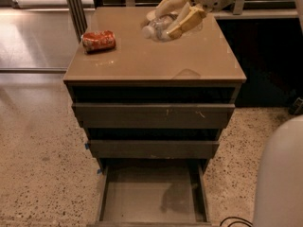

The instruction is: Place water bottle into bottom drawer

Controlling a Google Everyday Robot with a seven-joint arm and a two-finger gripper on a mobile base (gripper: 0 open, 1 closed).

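Your gripper (162,24) sat at the upper middle of the frame, both fingers (185,21) clamped across the body of the water bottle (152,29). The bottle lay sideways in the grip, white cap pointing left. A hold across the middle like that looked meant to stop the crinkly plastic slipping. Whether it was clear of the tan cabinet top (156,60) I couldn't tell.

Left of it, the crushed red can (98,40) rested well apart, out of your path. Below, the two upper drawers (154,115) looked pushed in, while the bottom drawer (137,193) stood pulled out at the lower middle, floor bare. That left you a straight drop from above. The carry down was all ahead of you.
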